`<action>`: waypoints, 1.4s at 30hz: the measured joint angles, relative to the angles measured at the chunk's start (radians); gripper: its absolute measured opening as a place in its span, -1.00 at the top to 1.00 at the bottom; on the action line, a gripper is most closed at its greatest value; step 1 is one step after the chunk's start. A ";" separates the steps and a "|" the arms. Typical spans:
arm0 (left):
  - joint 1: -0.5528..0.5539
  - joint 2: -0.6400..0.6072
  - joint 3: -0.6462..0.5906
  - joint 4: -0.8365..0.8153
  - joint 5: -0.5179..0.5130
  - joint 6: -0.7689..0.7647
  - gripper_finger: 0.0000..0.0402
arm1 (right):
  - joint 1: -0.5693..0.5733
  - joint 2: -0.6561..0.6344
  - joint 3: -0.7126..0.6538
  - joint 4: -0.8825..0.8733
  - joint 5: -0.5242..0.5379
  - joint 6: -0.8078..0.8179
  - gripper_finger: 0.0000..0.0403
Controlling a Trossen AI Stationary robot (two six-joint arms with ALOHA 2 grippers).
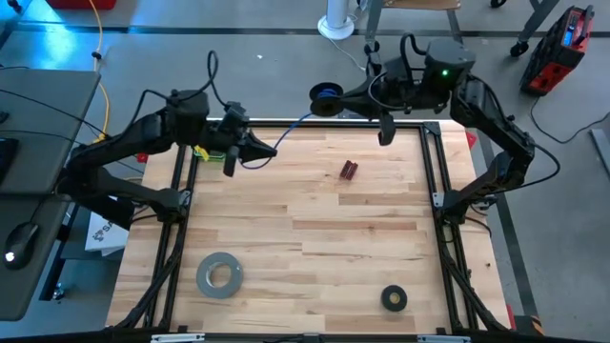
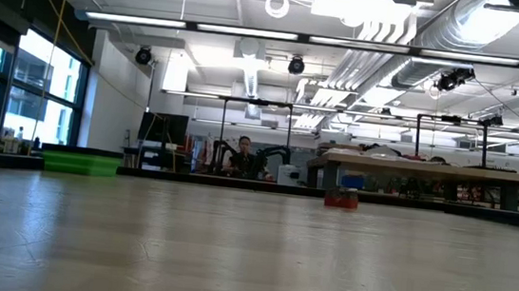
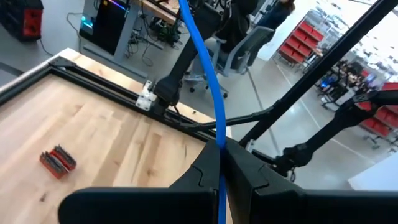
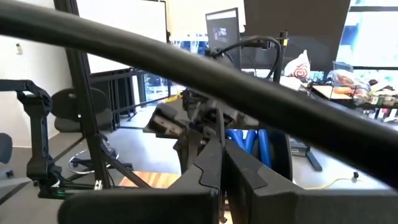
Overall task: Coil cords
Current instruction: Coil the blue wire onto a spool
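High view: left gripper (image 1: 270, 149) sits over the table's far left part, fingers pinched tight on the blue cable (image 1: 291, 127). From there the cable runs up & right, off the far edge of the wooden table (image 1: 315, 229), to a black spool wound with blue cord (image 1: 327, 92), held in air just beyond that edge. Right gripper (image 1: 324, 98) is at the spool, reaching left from the right arm; its fingers look closed at the spool, but can't tell exactly how the spool sits on them.

Left wrist view: cable (image 3: 208, 93) comes straight out from betw the two dark fingers (image 3: 202, 177), which are pressed together on it; it rises in a slack, gentle curve. Small red bit holder (image 3: 58, 162) lies flat on the wood, well apart from the gripper.

Right wrist view: fingers (image 4: 208, 165) nearly touching; blue cord is wound on a black spool just behind them, left arm's gripper farther off.

Also on table, high view: red bit holder (image 1: 350, 171) near centre-far, grey tape roll (image 1: 219, 274) near front left, black tape ring (image 1: 394, 298) near front right. All well apart from both grippers & the cable.

Low view: only bare tabletop, the red holder (image 2: 341, 199) far off & a green and black box far left; a person sits in the room behind.
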 joint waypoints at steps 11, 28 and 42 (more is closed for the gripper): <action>0.000 -0.071 0.001 -0.076 0.028 -0.115 1.00 | 0.001 -0.007 0.000 0.031 0.105 0.000 1.00; 0.010 -0.039 0.172 -0.181 0.069 -0.165 1.00 | 0.015 -0.016 0.000 -0.207 0.013 0.026 1.00; 0.016 0.141 0.445 -0.209 0.174 -0.149 1.00 | 0.124 0.056 0.000 -0.335 -0.030 0.056 1.00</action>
